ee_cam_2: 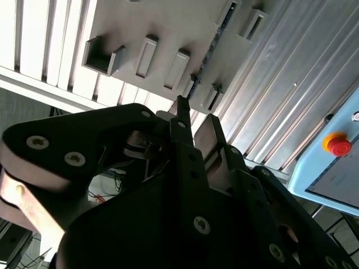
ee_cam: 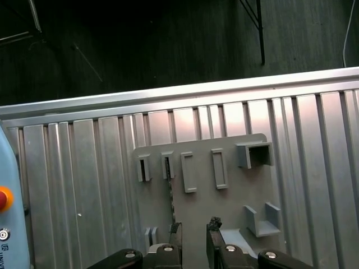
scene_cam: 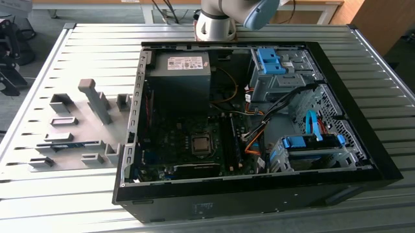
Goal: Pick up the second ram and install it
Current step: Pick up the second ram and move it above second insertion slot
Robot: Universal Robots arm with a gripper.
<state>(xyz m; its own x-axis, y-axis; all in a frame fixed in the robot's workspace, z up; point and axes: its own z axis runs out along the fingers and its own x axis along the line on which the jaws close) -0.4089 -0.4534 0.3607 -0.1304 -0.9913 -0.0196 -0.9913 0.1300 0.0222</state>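
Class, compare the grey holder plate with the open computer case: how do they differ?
The grey holder plate is pale and low, with small blocks; the computer case is black, deep and much larger. The plate lies at the exterior view's left, the case to its right. Both rest on the slatted table.

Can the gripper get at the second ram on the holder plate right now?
Probably yes: the gripper hangs open over the grey holder plate, and the second ram stands on edge in its slots with nothing above it.
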